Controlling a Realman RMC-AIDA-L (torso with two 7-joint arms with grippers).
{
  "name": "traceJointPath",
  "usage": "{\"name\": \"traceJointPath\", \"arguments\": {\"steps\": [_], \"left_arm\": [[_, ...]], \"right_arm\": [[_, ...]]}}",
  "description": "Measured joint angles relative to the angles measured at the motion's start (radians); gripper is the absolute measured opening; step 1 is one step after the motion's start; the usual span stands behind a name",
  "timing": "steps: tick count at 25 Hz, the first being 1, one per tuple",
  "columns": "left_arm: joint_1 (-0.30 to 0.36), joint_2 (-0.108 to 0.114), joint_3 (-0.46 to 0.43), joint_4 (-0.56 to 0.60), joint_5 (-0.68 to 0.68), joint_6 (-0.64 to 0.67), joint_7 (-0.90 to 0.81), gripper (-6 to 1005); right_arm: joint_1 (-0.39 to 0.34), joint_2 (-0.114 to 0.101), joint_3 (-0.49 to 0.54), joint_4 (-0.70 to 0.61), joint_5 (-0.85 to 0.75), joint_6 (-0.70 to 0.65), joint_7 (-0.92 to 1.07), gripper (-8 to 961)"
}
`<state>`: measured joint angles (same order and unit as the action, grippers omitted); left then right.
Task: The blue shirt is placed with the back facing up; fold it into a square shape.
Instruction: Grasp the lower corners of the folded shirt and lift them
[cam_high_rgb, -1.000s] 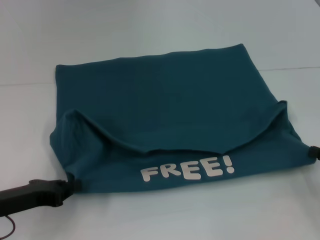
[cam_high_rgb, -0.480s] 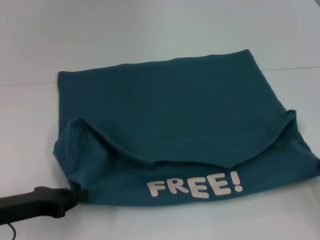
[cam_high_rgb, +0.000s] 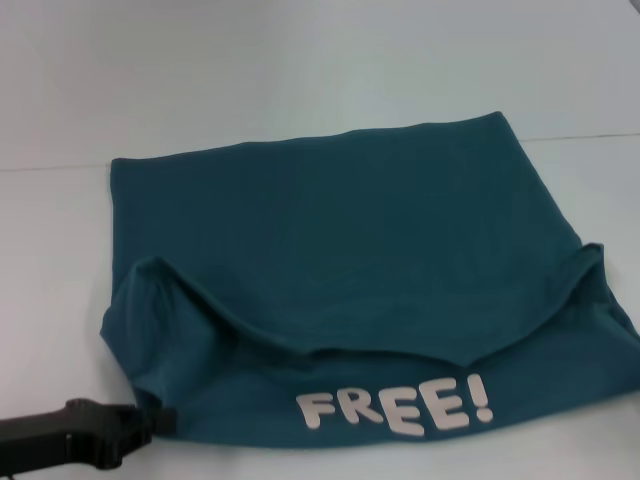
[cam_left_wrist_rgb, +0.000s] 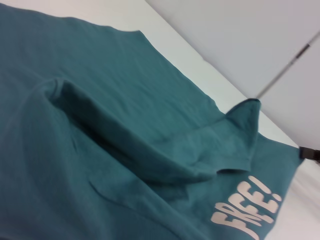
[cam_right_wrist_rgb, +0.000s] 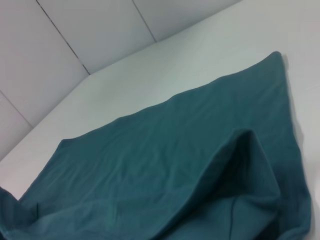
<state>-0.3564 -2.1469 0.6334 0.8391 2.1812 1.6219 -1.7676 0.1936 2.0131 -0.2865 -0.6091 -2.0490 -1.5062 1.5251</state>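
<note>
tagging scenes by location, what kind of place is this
Probably a lab or test bench rather than a home: a bare white table, plain panelled white walls behind it, and only the blue shirt laid out, with the left tool at its near corner.

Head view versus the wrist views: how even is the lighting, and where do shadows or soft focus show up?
Head view: soft, even light on the white table, no glare; shadow only beneath the raised fold of the blue shirt; the left gripper sits dark at the shirt's near corner. Left wrist view: deep shadow inside the fold, nearest lettering slightly soft. Right wrist view: even light, dark fold crease.
</note>
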Motion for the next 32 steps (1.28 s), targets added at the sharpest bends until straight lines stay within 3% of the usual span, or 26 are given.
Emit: {"name": "traceJointPath", "arguments": {"steps": [10,25,32], "left_arm": [[0.013,0.006,-0.039,0.002,0.049,0.136,0.023,19],[0.041,-0.001,-0.059,0.002,0.074,0.253,0.028,26],[0.027,0.011,-0.102,0.005,0.074,0.258,0.027,29]], "right_arm": [[-0.091,0.003,0.005,-0.001,-0.002,-0.091,-0.048,19],[-0.174,0.01,0.03,-0.014,-0.008,-0.169,-0.061,18],[-0.207,0.035,0.1,-0.014,-0.051,-0.217,-0.12,18]]}}
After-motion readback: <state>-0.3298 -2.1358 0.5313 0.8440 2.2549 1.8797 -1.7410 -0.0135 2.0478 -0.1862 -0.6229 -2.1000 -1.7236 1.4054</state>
